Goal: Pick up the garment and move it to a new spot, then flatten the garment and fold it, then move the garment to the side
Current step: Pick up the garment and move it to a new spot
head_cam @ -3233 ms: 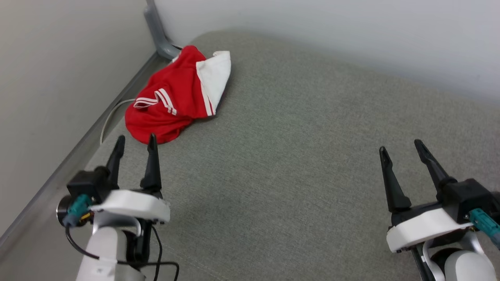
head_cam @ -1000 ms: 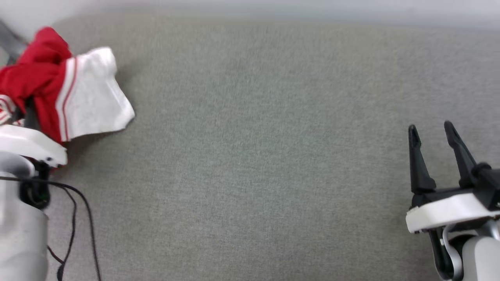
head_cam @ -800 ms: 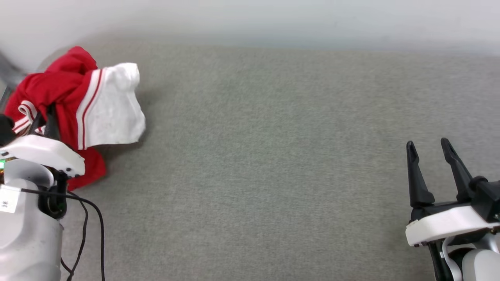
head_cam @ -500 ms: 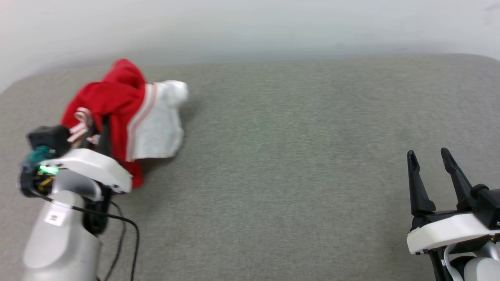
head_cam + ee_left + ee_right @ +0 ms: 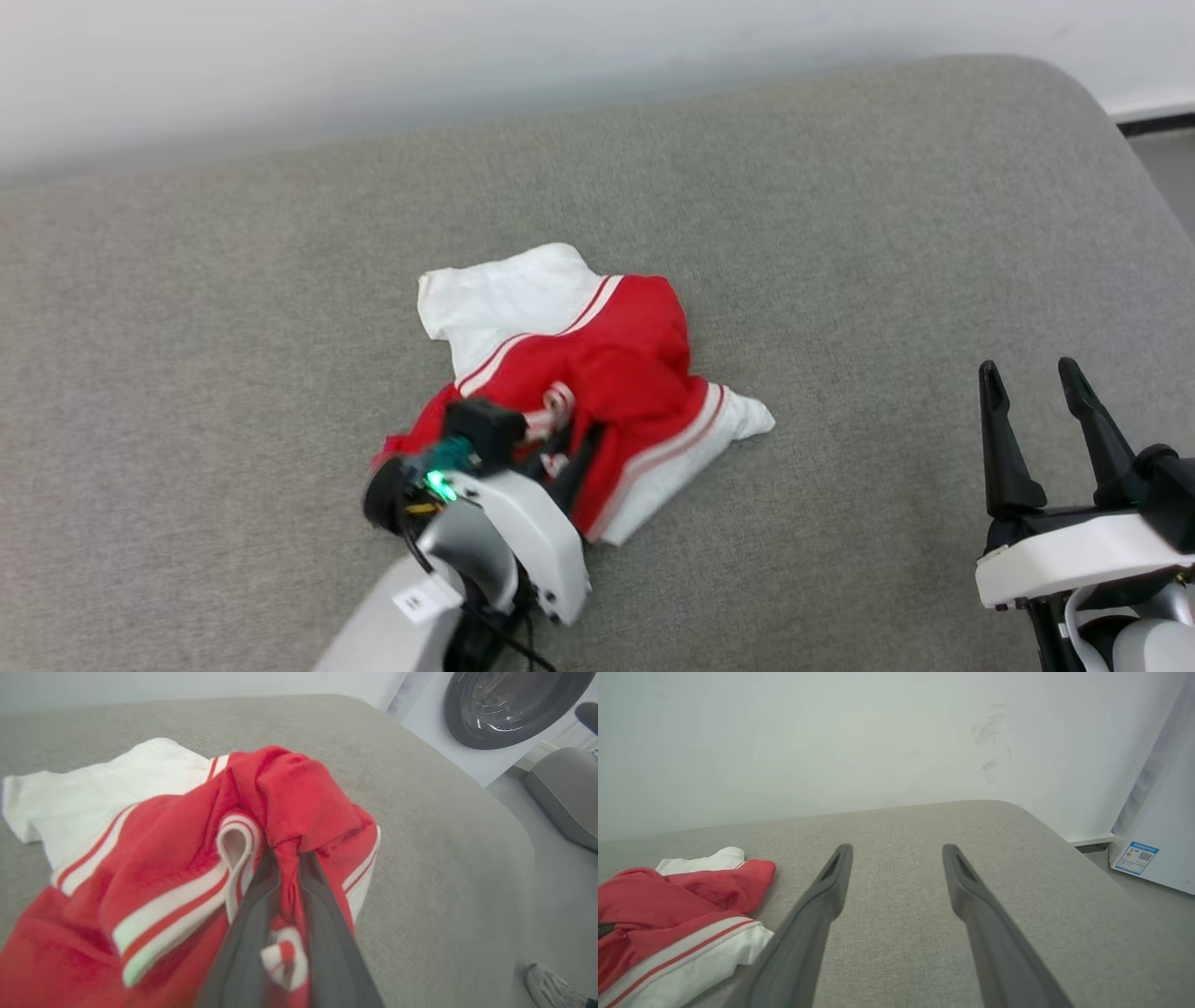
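The garment (image 5: 616, 364), a bright red shirt with white striped sleeve ends, lies bunched in the middle of the grey cushion (image 5: 840, 233). My left gripper (image 5: 569, 448) is shut on a red fold of the garment (image 5: 289, 812); the left wrist view shows cloth pinched between the two dark fingers (image 5: 252, 914). A white sleeve spreads toward the far left and another toward the right. At the lower right my right gripper (image 5: 1032, 383) stands open and holds nothing, well right of the shirt. In the right wrist view the garment (image 5: 677, 896) sits left of the open right gripper (image 5: 896, 851).
A pale wall (image 5: 373, 56) runs along the cushion's far edge. The cushion rounds off at the far right, with floor beyond it. A washing machine door (image 5: 509, 704), another grey cushion (image 5: 565, 793) and a person's shoe (image 5: 551, 989) show past that edge.
The head camera has swung right. My left gripper has carried the garment from the far left corner to the middle of the cushion, where it now rests. The right gripper stays open.
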Tool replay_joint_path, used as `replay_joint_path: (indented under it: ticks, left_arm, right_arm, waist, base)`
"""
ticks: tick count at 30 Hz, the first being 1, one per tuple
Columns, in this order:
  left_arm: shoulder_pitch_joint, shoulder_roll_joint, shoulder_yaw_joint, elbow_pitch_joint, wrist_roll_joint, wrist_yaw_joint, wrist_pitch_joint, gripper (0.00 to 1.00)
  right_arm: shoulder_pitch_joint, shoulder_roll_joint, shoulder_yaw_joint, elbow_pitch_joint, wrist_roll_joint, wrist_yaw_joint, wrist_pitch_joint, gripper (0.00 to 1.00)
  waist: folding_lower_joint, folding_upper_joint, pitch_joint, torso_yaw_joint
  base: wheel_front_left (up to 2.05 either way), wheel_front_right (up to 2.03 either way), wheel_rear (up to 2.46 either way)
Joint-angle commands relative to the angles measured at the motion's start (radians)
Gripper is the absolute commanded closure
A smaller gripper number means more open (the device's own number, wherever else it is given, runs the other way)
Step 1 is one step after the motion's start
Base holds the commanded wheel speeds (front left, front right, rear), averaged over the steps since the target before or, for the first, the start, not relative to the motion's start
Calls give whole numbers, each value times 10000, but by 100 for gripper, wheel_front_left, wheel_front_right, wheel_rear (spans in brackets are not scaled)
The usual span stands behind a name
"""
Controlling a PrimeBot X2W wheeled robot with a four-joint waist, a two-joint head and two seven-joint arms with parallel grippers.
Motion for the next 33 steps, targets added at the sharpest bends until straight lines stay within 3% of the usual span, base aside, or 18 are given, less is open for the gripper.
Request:
replay_joint_path:
  ticks: [1,6,7,8,9,21,33]
  left_arm:
    - [214,-10,-149,16,-47,-49,43,100]
    - [575,-143,-856,354,-135,-55,71,97]
    - [584,-157,-943,403,-147,-62,-7,70]
    - [568,-158,-1019,449,-112,-64,-78,18]
    - [550,-162,-1090,468,-93,-66,-155,0]
    - [540,-205,-963,-160,402,305,-2364,0]
    - [1195,254,435,-820,602,1500,-3195,0]
  right_arm:
    - [-102,16,28,-2,65,-7,-77,0]
    - [-158,16,0,102,89,-7,-148,0]
    - [-175,18,7,114,54,-7,-134,0]
    - [-194,15,2,118,23,-7,-113,0]
    - [-220,15,0,107,-11,-7,-84,0]
    - [219,15,8,6,-316,-7,345,0]
    - [877,15,190,-246,-440,-7,907,0]
  waist:
    - [1,-1,244,-68]
    - [1,-1,430,91]
    - [1,-1,424,149]
    - [1,-1,406,213]
    - [1,-1,385,281]
    - [1,-1,-585,1116]
    - [1,-1,-1331,1506]
  base:
    - [0,0,0]
    - [0,0,0]
    - [0,0,0]
    - [0,0,0]
    - [0,0,0]
    - [0,0,0]
    - [0,0,0]
